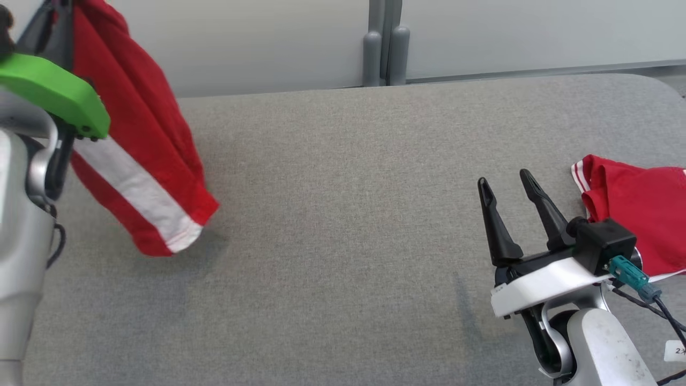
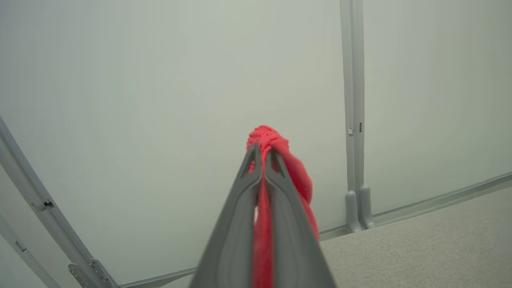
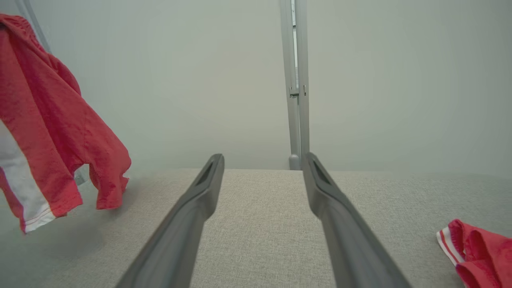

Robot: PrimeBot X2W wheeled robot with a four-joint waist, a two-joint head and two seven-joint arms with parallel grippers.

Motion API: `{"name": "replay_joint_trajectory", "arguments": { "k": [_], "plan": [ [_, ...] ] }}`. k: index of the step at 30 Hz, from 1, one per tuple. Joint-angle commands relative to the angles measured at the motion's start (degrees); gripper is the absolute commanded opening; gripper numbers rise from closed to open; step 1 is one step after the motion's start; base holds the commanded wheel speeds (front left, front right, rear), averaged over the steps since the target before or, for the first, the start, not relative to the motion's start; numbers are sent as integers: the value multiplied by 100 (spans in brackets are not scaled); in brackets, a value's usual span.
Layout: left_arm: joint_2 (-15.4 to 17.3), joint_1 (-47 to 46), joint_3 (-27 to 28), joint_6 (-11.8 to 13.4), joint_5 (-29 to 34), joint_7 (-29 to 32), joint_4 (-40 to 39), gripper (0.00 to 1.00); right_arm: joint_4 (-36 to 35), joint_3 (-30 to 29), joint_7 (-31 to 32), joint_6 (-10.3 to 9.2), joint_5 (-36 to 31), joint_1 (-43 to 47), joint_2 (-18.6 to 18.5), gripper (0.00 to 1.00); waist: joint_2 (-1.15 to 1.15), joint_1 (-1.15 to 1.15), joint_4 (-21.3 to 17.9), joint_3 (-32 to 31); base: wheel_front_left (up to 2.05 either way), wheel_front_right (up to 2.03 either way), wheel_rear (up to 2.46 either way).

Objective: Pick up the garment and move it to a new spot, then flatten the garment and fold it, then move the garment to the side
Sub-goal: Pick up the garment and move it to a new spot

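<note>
Hanging from the clamped left pincer [image 2: 262,150], the garment [image 1: 139,161] should be lowered hem-first onto bare table [image 1: 343,214]; right pincer [image 1: 506,182] wide, empty.

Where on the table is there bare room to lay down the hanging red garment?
The middle of the grey table is bare, between the hanging garment and the open right gripper, from its far edge to its near edge. The right end is crowded: a second red garment lies there beside that gripper.
</note>
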Motion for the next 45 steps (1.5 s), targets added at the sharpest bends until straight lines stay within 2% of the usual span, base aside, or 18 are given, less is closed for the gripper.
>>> {"name": "replay_joint_trajectory", "arguments": {
  "k": [1,11,16,21,26,29,32,37,43,44,45],
  "plan": [
    [-93,188,-48,56,-52,38,-147,0,2,-10,-29,0,62,99,-16,100,18,0,-169,-202,0,0,0],
    [-421,790,-332,164,-119,-15,-1046,0,-38,-52,-6,0,60,204,-16,100,18,0,-491,-214,0,0,0],
    [-424,901,-429,56,-144,-88,-1336,0,-48,-47,1,0,67,215,-16,100,18,0,-628,-204,0,0,0],
    [-794,1009,-742,-20,-175,-180,-1426,0,-50,-19,-4,0,121,197,-16,100,18,0,-784,-105,0,0,0],
    [-1435,1016,-1197,-134,-188,-427,-1038,0,-53,31,-23,0,158,99,-16,100,18,0,-1005,93,0,0,0],
    [-1876,1034,-1506,-219,-243,-631,-567,0,-7,71,-46,0,194,59,-15,100,18,0,-1167,213,0,0,0],
    [-2150,1044,-1823,-283,-259,-862,17,0,43,133,-83,0,245,-5,-15,100,18,0,-1375,335,0,0,0],
    [-2410,853,-2292,-335,-351,-1188,898,0,127,257,-152,0,297,-104,-14,100,18,0,-1698,537,0,0,0],
    [-2437,749,-2752,-355,-661,-1338,1367,0,234,349,-198,0,330,-176,-13,100,18,0,-1907,661,0,0,0],
    [-2438,737,-2850,-348,-755,-1353,1376,25,257,355,-213,0,336,-194,-14,100,18,0,-1925,672,0,0,0],
    [-2436,710,-2951,-347,-880,-1364,1379,75,279,365,-210,0,339,-213,-14,100,18,0,-1937,682,0,0,0]
  ]
}}
